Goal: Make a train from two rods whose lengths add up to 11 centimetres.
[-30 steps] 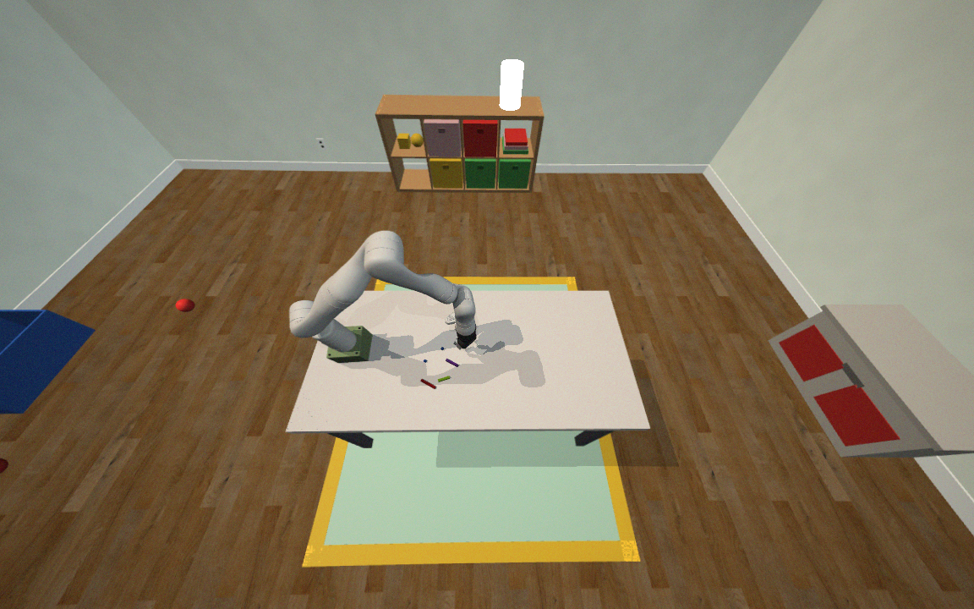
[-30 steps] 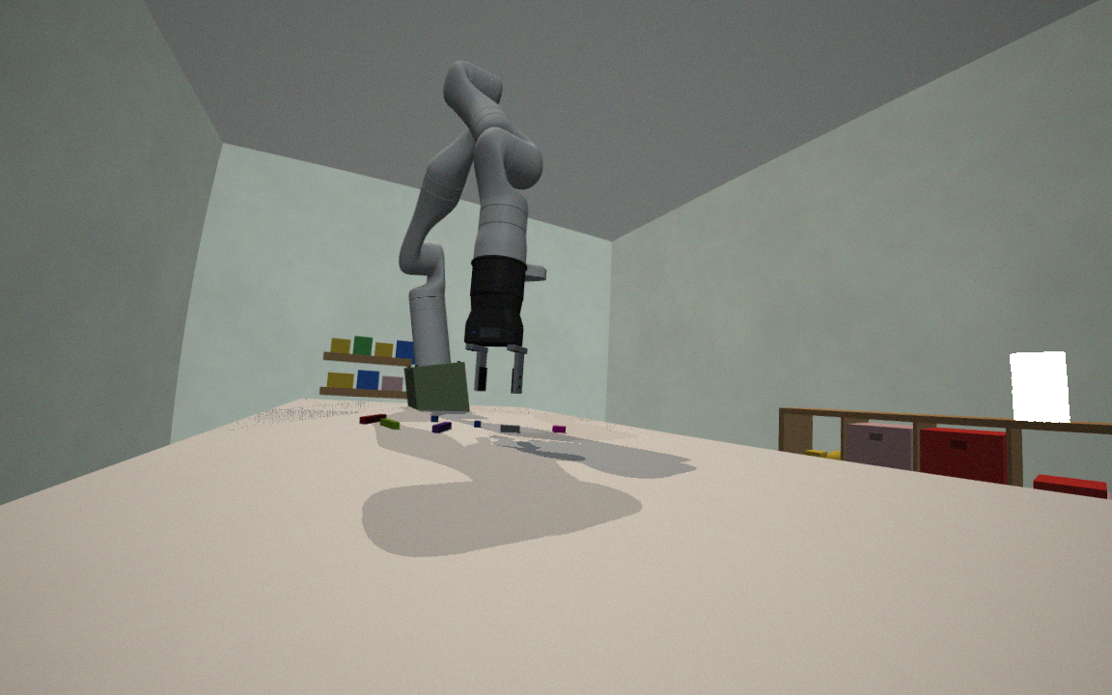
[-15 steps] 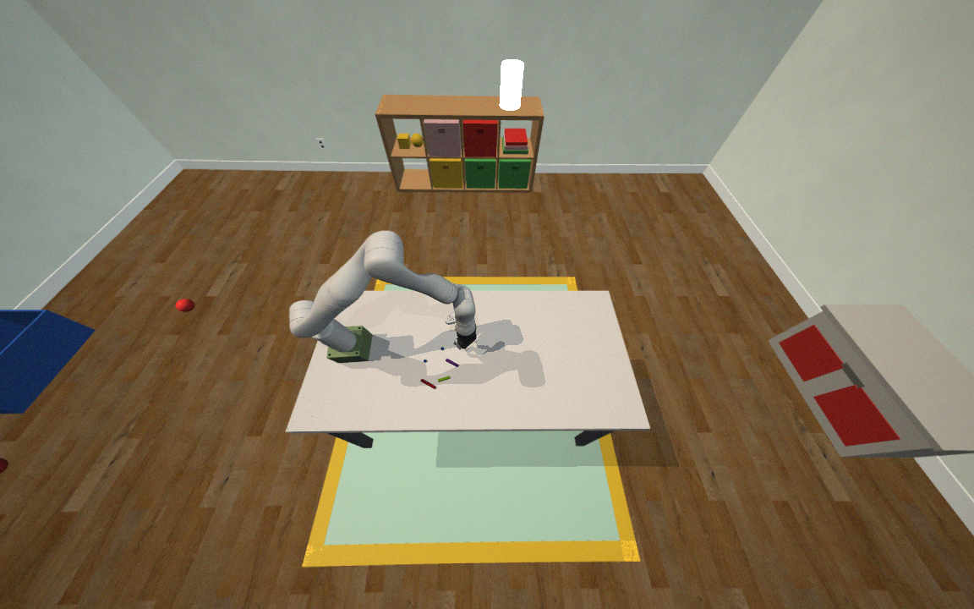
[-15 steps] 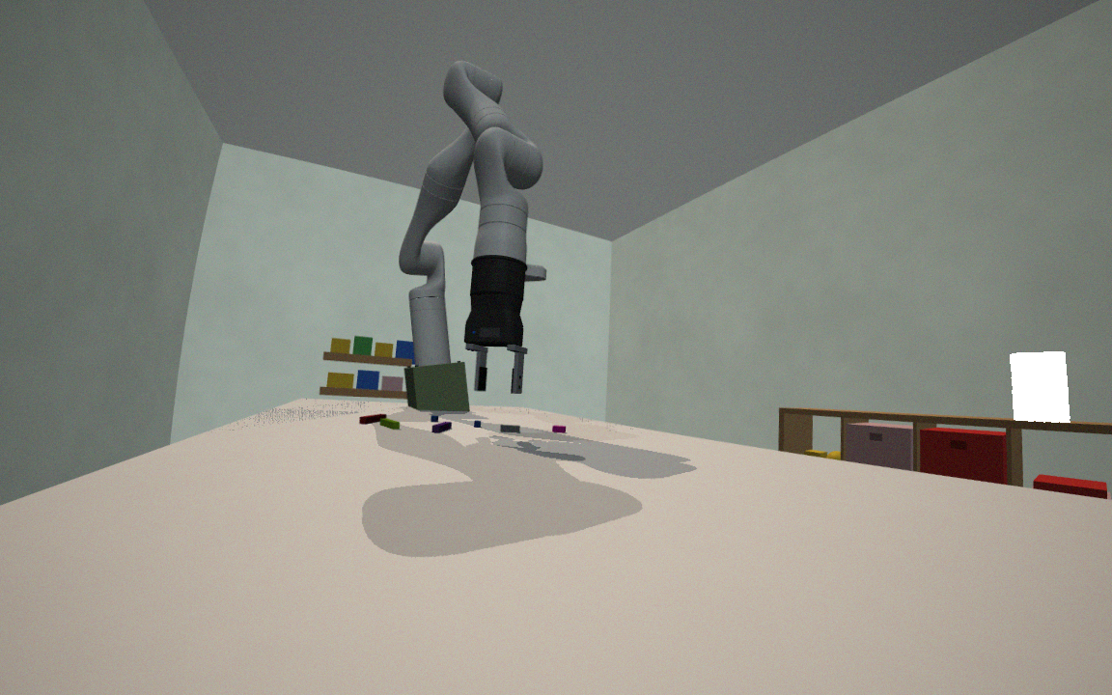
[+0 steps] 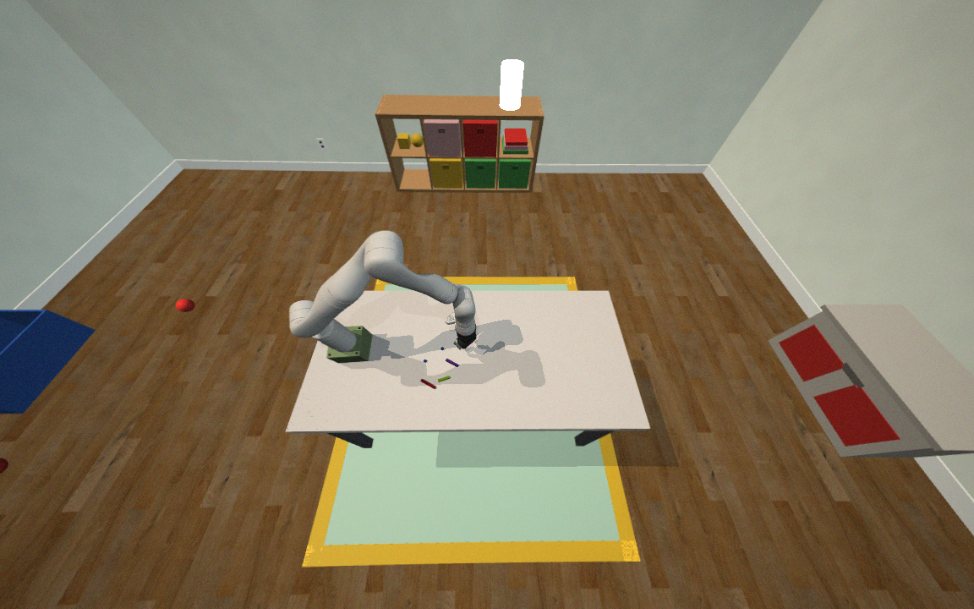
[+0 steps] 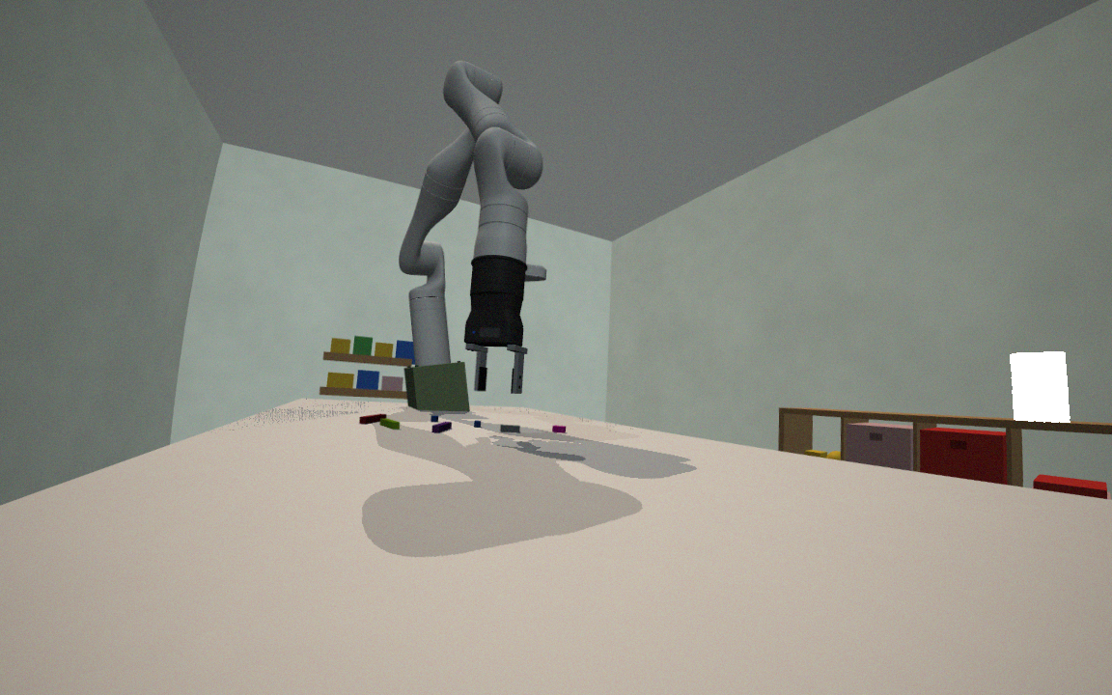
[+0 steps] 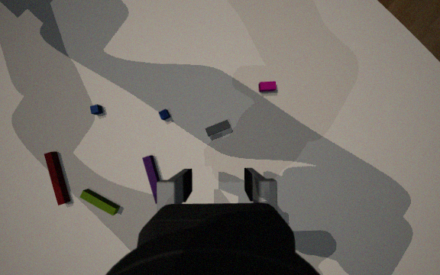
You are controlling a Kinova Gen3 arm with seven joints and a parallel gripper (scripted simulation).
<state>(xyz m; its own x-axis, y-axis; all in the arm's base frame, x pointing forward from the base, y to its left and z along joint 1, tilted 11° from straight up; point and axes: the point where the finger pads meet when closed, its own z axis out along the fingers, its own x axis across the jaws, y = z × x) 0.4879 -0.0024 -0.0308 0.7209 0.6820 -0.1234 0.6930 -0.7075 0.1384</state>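
Observation:
My gripper (image 6: 498, 391) (image 7: 218, 179) is open and empty, above the table. A purple rod (image 5: 451, 362) (image 6: 441, 427) (image 7: 150, 176) lies flat, its lower end hidden behind the left finger in the wrist view. A lime rod (image 5: 443, 378) (image 6: 389, 423) (image 7: 99, 202) lies at an angle between it and a red rod (image 5: 429, 384) (image 6: 373, 419) (image 7: 57, 178). A grey rod (image 6: 510, 429) (image 7: 218, 128) and a magenta rod (image 6: 559, 429) (image 7: 267, 86) lie farther up in the wrist view. Two blue rods, one left (image 7: 96, 109) and one right (image 7: 164, 114), lie apart. No rods touch.
The rods lie on a pale table (image 5: 581, 393) (image 6: 542, 613) (image 7: 357, 114). The arm's green base (image 5: 349, 344) (image 6: 436, 386) stands at the table's left in the top view. The arm's shadows fall across the table.

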